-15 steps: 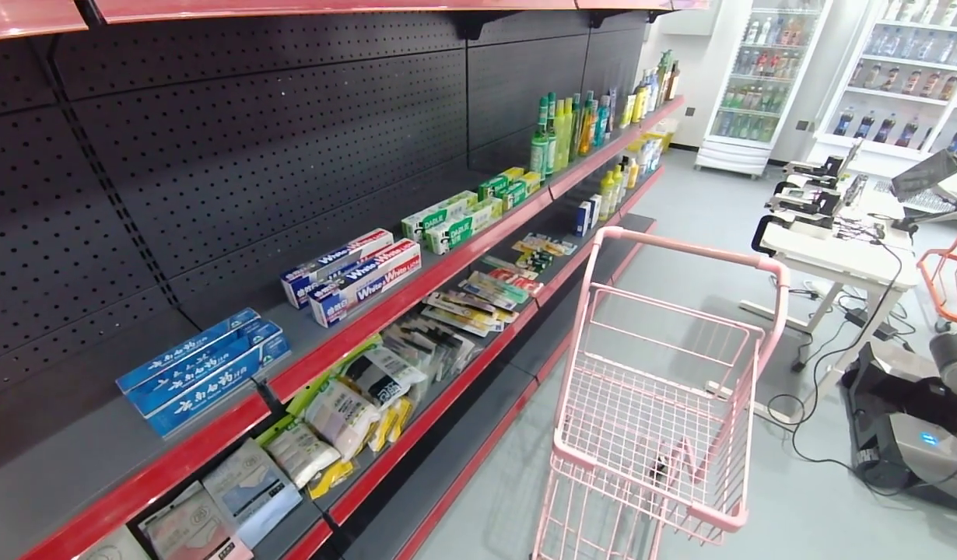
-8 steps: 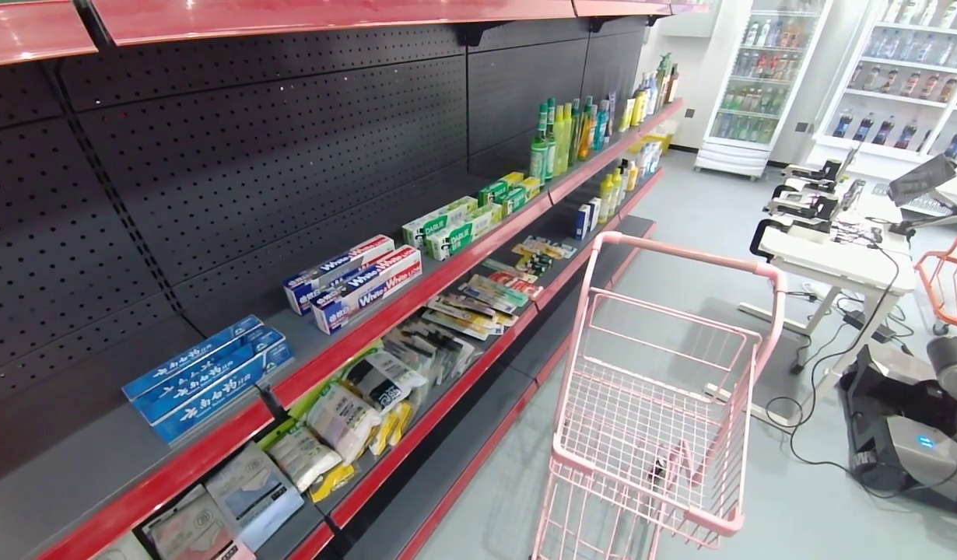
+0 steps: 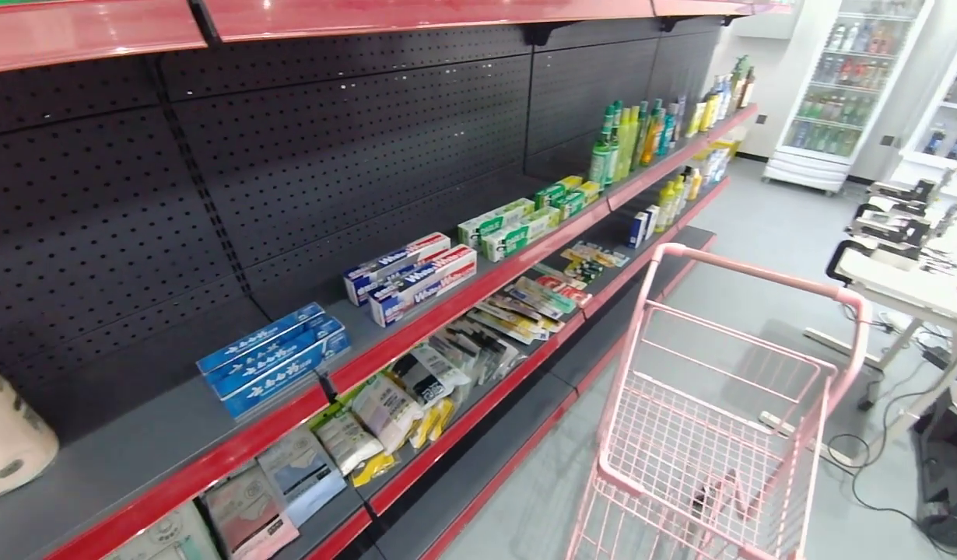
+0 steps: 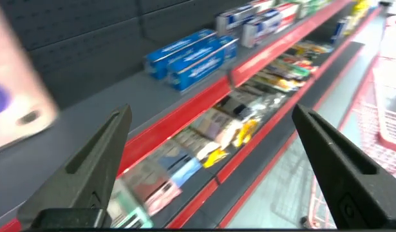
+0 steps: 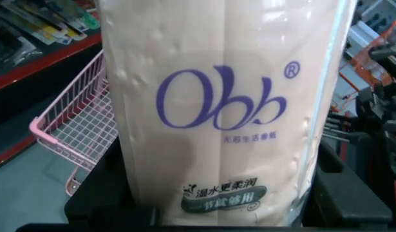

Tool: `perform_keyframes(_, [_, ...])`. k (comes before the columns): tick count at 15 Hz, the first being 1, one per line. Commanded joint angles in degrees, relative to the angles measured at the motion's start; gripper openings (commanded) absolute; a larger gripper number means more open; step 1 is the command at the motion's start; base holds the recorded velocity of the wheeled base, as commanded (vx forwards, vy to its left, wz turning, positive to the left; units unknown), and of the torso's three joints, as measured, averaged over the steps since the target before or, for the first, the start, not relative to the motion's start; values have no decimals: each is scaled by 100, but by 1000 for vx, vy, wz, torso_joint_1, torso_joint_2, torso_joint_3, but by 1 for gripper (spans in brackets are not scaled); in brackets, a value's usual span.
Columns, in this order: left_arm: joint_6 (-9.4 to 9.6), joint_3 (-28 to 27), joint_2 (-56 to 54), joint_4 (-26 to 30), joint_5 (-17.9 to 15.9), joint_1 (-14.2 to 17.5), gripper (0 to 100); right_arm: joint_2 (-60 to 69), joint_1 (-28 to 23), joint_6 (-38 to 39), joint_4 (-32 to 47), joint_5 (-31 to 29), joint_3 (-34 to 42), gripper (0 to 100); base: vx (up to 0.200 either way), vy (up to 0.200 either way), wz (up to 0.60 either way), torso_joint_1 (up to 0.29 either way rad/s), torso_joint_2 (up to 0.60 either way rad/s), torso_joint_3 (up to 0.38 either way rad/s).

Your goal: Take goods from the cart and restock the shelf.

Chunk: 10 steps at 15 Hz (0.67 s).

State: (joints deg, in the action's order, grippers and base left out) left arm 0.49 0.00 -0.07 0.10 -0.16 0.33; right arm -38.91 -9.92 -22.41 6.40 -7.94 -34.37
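Shop aisle, grey floor; glass-door cooler (image 3: 844, 85) at 1 o'clock, white counter (image 3: 906, 288) w/ cables at 3. Shelf (image 3: 237, 447): red-edged metal tiers, black pegboard back, running 7 to 1 o'clock. Flat blue boxes (image 3: 272, 359) nearest, then red-white-blue cartons (image 3: 412, 278), green-white cartons (image 3: 510, 222), tall green bottles (image 3: 626, 136); soft pouches (image 3: 385, 408) on tier below. Pale wrapped roll pack (image 3: 8, 439) in right tool at 9. Pink wire cart (image 3: 720, 435) at 5. Left tool (image 4: 210, 113) spread wide, nothing betw. fingers, near shelf edge. Right tool (image 5: 217, 219) clenched on cream plastic-wrapped paper pack (image 5: 223, 109), cart beyond it.
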Motion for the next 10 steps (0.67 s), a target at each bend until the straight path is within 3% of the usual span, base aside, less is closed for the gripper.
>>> perform_keyframes(1, [4, 0, 7, -1, -2, 2, 100, -64, -1, -9, 2, -6, 0, 0, 0, 0, 600, 12, 7, -7])
perform_keyframes(10, [4, 0, 7, -1, -2, 2, 100, 42, 8, -9, 2, 11, 97, 0, 0, 0, 600, 1, 1, 2])
